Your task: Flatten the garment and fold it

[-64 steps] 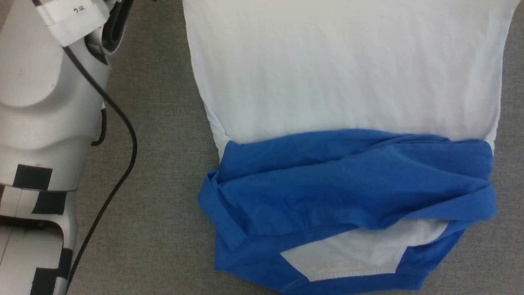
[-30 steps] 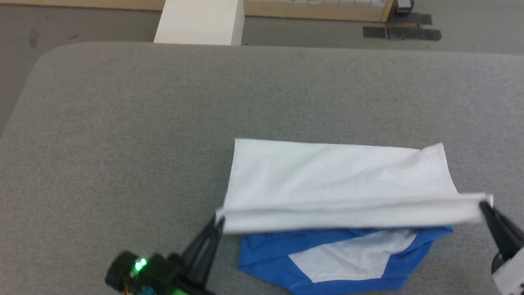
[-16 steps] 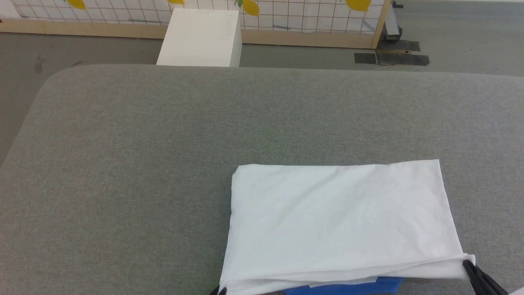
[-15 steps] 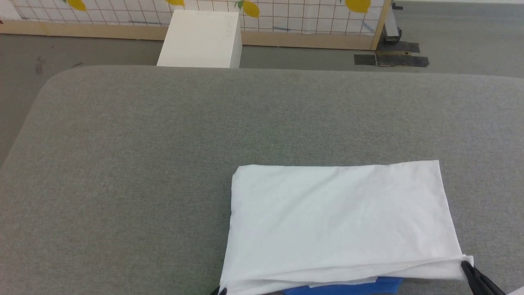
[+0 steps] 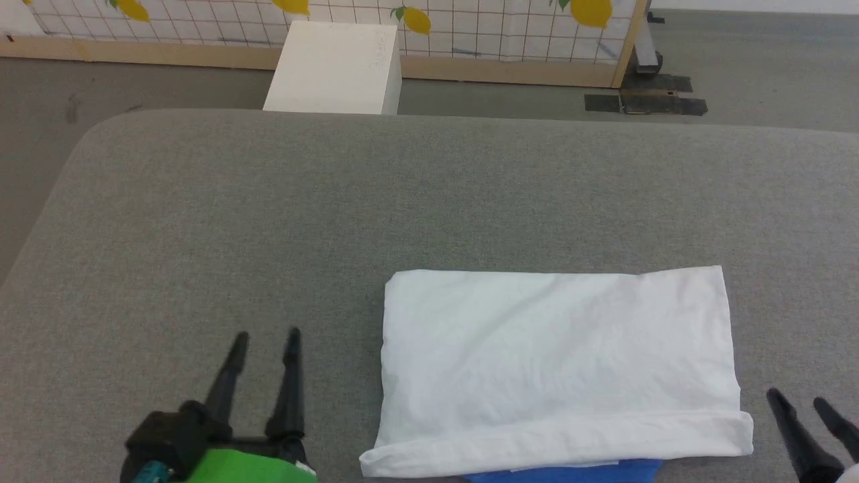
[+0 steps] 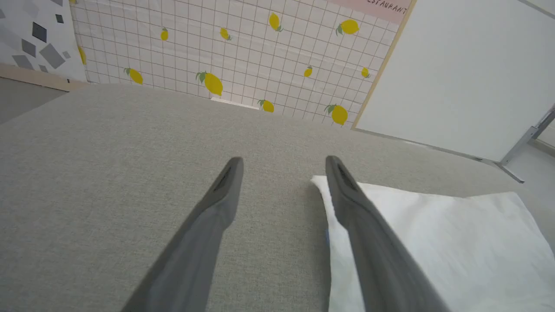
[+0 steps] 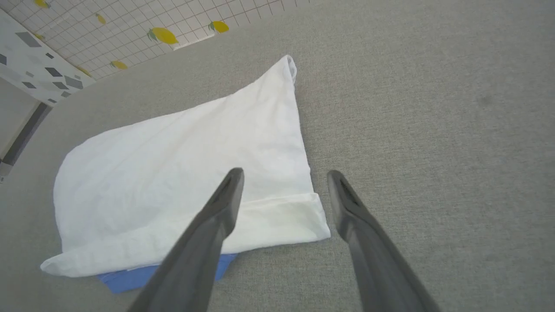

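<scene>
**Both grippers let go of the folded shirt**

The garment [image 5: 557, 362] lies in the lower right of the head view as a flat white rectangle on the grey table [image 5: 268, 201], with a thin blue strip [image 5: 564, 473] peeking out under its bottom edge. The left gripper [image 5: 266, 334] stands at the lower left, just beside the garment's left edge and clear of it. The right gripper [image 5: 796, 397] sits at the lower right corner of the frame, just off the cloth's lower right corner.

Both grippers point up the frame with their dark fingers spread and nothing between them. In the left wrist view one finger overlaps the white edge; whether it touches, I cannot tell. The right wrist view looks over the rolled hem.

Half a second earlier, the fingertips pinched the two near corners of the white layer; now those corners lie released on the table.
</scene>
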{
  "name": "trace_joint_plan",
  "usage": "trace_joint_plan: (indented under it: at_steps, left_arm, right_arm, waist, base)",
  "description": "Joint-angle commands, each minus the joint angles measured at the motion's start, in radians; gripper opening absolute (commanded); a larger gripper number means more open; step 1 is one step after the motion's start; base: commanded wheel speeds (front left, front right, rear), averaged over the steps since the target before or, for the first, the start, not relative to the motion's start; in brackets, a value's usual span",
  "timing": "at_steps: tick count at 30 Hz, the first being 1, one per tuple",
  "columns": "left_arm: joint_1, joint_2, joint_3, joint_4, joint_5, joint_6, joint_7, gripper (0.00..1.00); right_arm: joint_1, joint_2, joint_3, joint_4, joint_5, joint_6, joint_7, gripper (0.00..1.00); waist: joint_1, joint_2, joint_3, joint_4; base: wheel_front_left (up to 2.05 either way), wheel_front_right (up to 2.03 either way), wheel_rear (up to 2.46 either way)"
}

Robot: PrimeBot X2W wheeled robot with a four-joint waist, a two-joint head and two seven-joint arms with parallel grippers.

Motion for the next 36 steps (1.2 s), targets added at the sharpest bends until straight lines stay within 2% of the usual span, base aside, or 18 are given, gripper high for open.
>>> trace_joint_plan:
  at_steps: [1,6,12,20,25,26,27,28,29,33,36]
  left_arm:
    - [0.018,-0.027,0.040,-0.044,0.028,0.008,-0.004,1.00]
    - [0.010,-0.105,0.138,-0.174,0.155,0.007,-0.004,1.00]
    - [-0.016,-0.152,0.143,-0.203,0.267,-0.021,-0.004,1.00]
    - [-0.037,-0.192,0.140,-0.197,0.320,-0.038,-0.004,1.00]
    - [-0.043,-0.205,0.137,-0.191,0.333,-0.051,-0.004,1.00]
    - [-0.044,-0.207,0.138,-0.189,0.335,-0.052,-0.004,1.00]
    - [-0.043,-0.208,0.139,-0.188,0.336,-0.054,-0.004,1.00]
    - [-0.042,-0.210,0.140,-0.187,0.337,-0.055,-0.004,1.00]
    - [-0.041,-0.211,0.141,-0.185,0.337,-0.057,-0.004,1.00]
    - [-0.032,-0.216,0.147,-0.175,0.335,-0.062,-0.004,1.00]
    - [-0.023,-0.218,0.153,-0.170,0.330,-0.066,-0.004,1.00]
  right_arm:
    - [-0.038,-0.010,-0.008,-0.012,0.000,-0.002,0.007,1.00]
    - [-0.133,-0.038,-0.012,0.017,-0.039,-0.002,0.052,1.00]
    - [-0.224,-0.070,0.045,0.124,-0.073,-0.002,0.109,1.00]
    - [-0.293,-0.117,0.094,0.274,-0.097,-0.002,0.112,1.00]
    - [-0.307,-0.138,0.127,0.342,-0.074,-0.002,0.110,1.00]
    - [-0.308,-0.143,0.143,0.352,-0.060,-0.002,0.114,0.89]
    - [-0.309,-0.144,0.154,0.359,-0.046,-0.002,0.117,0.47]
    - [-0.309,-0.146,0.170,0.368,-0.028,-0.002,0.127,0.11]
    - [-0.308,-0.151,0.185,0.374,-0.017,-0.002,0.138,0.00]
    - [-0.318,-0.153,0.192,0.396,-0.005,-0.002,0.132,0.00]
    - [-0.331,-0.146,0.156,0.411,-0.013,-0.002,0.107,0.00]
  waist:
    - [0.0001,0.0000,0.012,0.000]
    - [0.0001,0.0000,0.054,0.005]
    - [0.0001,0.0000,0.118,0.022]
    - [0.0001,0.0000,0.179,0.060]
    - [0.0001,0.0000,0.193,0.084]
    - [0.0001,0.0000,0.193,0.089]
    - [0.0001,0.0000,0.193,0.092]
    - [0.0001,0.0000,0.191,0.094]
    - [0.0001,0.0000,0.189,0.096]
    - [0.0001,0.0000,0.167,0.097]
    - [0.0001,0.0000,0.142,0.091]
  base:
    - [0.00,0.00,0.00]
    - [0.00,0.00,0.00]
    - [0.00,0.00,0.00]
    - [0.00,0.00,0.00]
    - [0.00,0.00,0.00]
    - [0.00,0.00,0.00]
    - [0.00,0.00,0.00]
    - [0.00,0.00,0.00]
    - [0.00,0.00,0.00]
    - [0.00,0.00,0.00]
    - [0.00,0.00,0.00]
